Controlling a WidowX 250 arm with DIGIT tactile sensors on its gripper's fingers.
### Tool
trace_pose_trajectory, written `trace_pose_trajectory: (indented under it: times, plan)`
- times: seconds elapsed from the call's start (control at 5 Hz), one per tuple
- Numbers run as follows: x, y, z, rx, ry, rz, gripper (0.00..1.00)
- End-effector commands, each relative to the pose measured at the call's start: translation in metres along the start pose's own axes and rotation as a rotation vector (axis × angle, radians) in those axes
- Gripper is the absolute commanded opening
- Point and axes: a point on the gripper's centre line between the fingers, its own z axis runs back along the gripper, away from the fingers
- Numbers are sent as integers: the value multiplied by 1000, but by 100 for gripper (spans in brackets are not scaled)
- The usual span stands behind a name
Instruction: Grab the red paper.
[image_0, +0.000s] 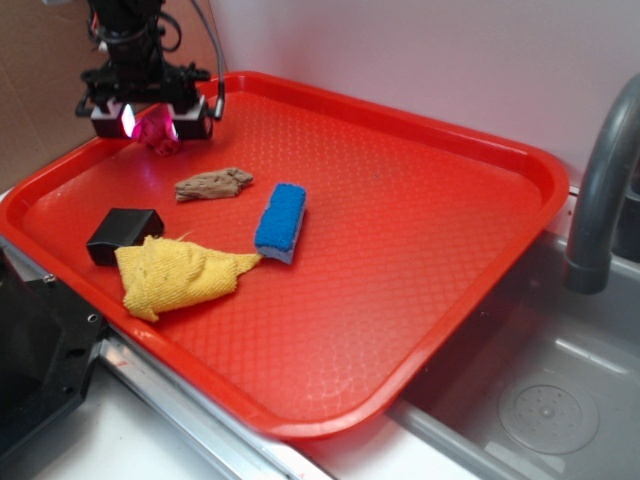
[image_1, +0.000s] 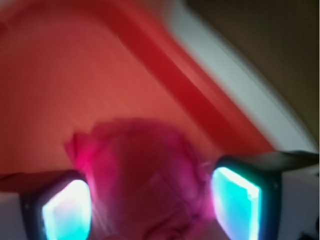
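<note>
The red paper (image_0: 159, 133) is a small crumpled crimson ball at the far left corner of the red tray (image_0: 420, 230). My gripper (image_0: 150, 122) reaches down over it from above, with the ball sitting between its two lit fingers. The wrist view is blurred, but the red paper (image_1: 145, 165) fills the whole gap of my gripper (image_1: 150, 210), touching the glowing left pad (image_1: 67, 212) and the right pad (image_1: 236, 202). The tray's raised rim (image_1: 175, 75) runs just behind the ball. Whether the ball still rests on the tray floor I cannot tell.
On the tray lie a brown crumpled scrap (image_0: 213, 183), a blue sponge (image_0: 281, 221), a yellow cloth (image_0: 178, 272) and a black box (image_0: 123, 234). A grey sink (image_0: 540, 400) and a dark faucet (image_0: 600, 190) are to the right. A wall stands close behind.
</note>
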Motion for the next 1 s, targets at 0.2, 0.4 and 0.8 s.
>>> trace_pose_trajectory:
  times: [0.2,0.4,0.8]
  plan:
    - [-25,-9,-2,-2,-18,-84,0]
    - [-24,-7,-1,-14,-13,-78,0]
    - [-26,-11,56,-61,15,-210,0]
